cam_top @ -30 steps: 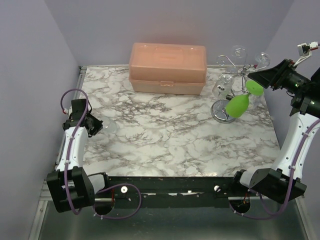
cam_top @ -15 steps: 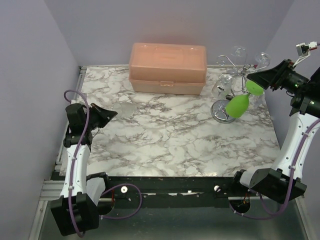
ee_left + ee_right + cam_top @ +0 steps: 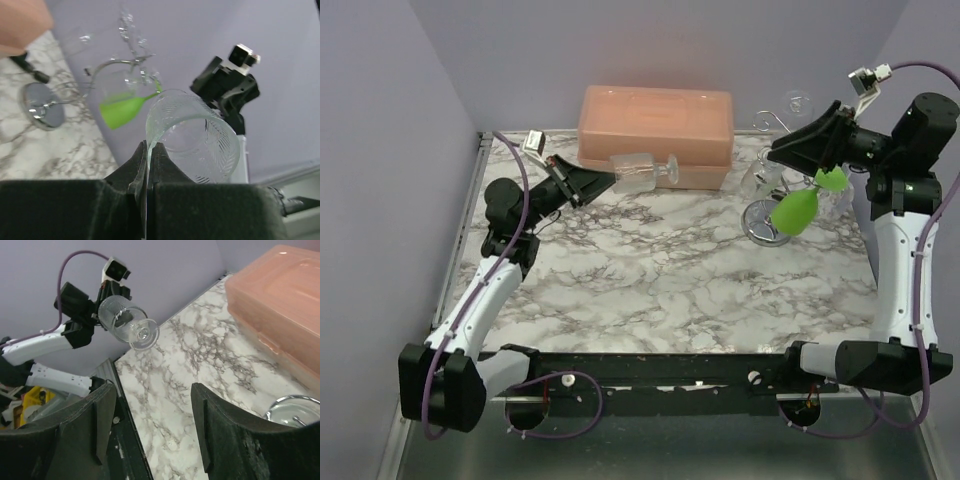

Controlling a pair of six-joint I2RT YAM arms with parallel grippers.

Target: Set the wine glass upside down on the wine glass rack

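Note:
A clear wine glass (image 3: 642, 171) with etched leaf lines hangs on its side above the table's back left, foot pointing right. My left gripper (image 3: 604, 180) is shut on its rim; the left wrist view shows the rim (image 3: 148, 150) pinched between the jaws and the bowl (image 3: 197, 137) beyond them. The wine glass rack (image 3: 766, 222), silver wire on a round shiny base, stands at the back right and carries a green glass (image 3: 796, 209) and clear glasses (image 3: 766, 174) upside down. My right gripper (image 3: 782, 150) is open above the rack, holding nothing, and faces the wine glass (image 3: 128, 323).
A pink plastic box (image 3: 656, 135) lies along the back wall, just behind the held glass. Grey walls close in on the left, back and right. The marble table (image 3: 660, 280) has a metal rail along its left edge.
My left arm has lifted the wine glass off the table at the left and carried it up and toward the back middle. The right arm has swung up and turned to the left.

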